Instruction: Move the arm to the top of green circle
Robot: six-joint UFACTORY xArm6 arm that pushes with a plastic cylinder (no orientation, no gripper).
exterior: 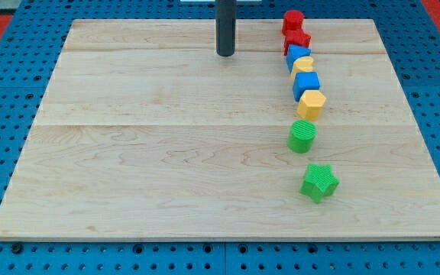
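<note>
Approach step, not yet near the target, judging by the layout. My tip [225, 55] sits on the tabletop [128, 168] close to its top edge, well up and to the view's left of the green circle [302, 136], w/ lots of bare wood between them. No fingers on this rig, just the rod, so nothing is grasped, clenched or released; the tip touches no block. Task's thing: the green circle stands on the view's right part of the tabletop, roughly mid-height, at the lower end of a tight column of blocks. Taking the green circle as landmark: just above it, apart by a thin gap, is a yellow hexagon [311, 104]; above that a blue cube [306, 84], then a yellow block [303, 66] (shape unclear), a blue block [297, 54], a red star [297, 40] and a red block [293, 21] at the very top, most of them touching or nearly so. Below the green circle, slightly to the view's right and clearly apart, is a green star [319, 182]. Next move, as I read it: slide the tip down and to the view's right, ending just above the green circle. That spot is cramped, since the yellow hexagon sits right there, so come in from the view's left side of the circle, slow near the end, and stop short of nudging the circle or the hexagon.
</note>
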